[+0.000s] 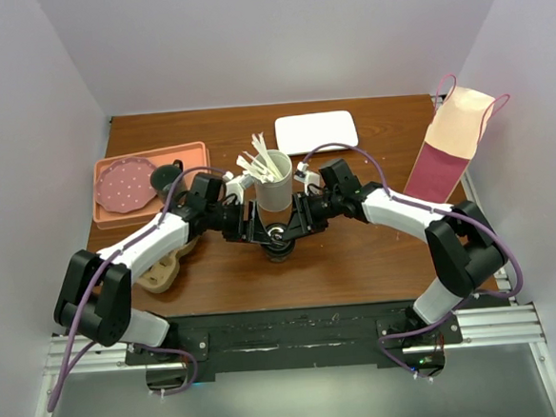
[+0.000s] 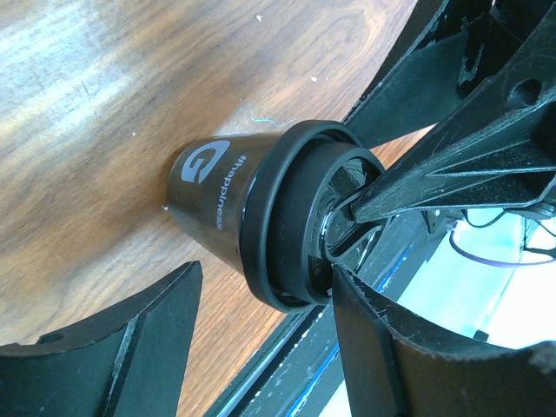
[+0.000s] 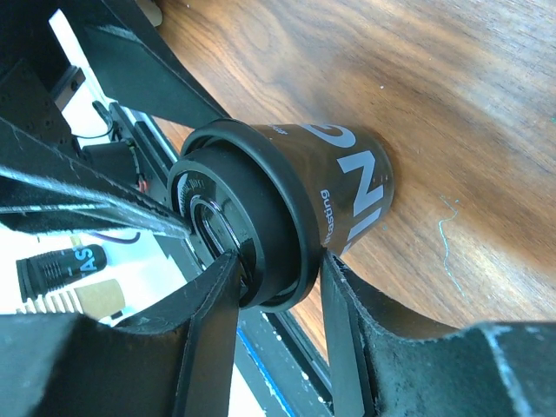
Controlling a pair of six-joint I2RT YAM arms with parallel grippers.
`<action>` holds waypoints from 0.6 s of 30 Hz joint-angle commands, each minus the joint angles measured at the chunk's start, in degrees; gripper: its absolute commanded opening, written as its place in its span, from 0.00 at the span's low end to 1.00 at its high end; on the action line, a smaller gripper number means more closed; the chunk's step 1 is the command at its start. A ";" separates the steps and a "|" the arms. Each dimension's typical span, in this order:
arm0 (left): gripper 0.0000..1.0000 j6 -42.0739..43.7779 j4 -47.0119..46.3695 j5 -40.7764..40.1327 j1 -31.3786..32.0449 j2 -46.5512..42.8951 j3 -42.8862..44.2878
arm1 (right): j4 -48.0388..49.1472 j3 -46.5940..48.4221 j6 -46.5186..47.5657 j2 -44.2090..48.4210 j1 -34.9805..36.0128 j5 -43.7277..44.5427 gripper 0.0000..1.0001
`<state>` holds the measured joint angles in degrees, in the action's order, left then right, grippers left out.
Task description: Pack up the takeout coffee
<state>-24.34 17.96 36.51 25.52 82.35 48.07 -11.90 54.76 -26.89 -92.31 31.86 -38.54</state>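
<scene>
Not packed yet: takeout coffee (image 1: 278, 239), lid on, stands just in front of white cup (image 1: 275, 188) w/ R gripper (image 3: 278, 265) clamped on it, L gripper (image 2: 265, 287) wide either side; bag (image 1: 450, 144) sits well right of white cup.

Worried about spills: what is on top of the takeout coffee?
A round black lid caps the takeout coffee; the lid hides whatever is inside.

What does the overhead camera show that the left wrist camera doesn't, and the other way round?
Only overhead: the paper bag, the white cup of stirrers, the pink tray and the dark mug. Only the left wrist: the pale lettering on the takeout coffee, with the left gripper open around it. Both: that lidded cup on the wooden table, the right gripper clamped on its lid.
</scene>
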 commanded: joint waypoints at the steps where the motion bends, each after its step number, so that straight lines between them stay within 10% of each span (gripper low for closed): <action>1: 0.65 2.45 -0.46 -0.48 -2.92 0.27 0.53 | -7.79 -1.24 3.87 -2.26 0.57 4.62 0.41; 18: 0.47 2.89 1.29 -6.45 -3.72 3.08 -0.43 | -8.67 1.49 4.13 -3.40 0.58 4.44 0.41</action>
<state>-24.25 16.86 39.99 22.87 83.53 48.49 -14.20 56.58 -26.46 -93.19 31.94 -38.44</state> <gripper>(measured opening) 0.481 0.416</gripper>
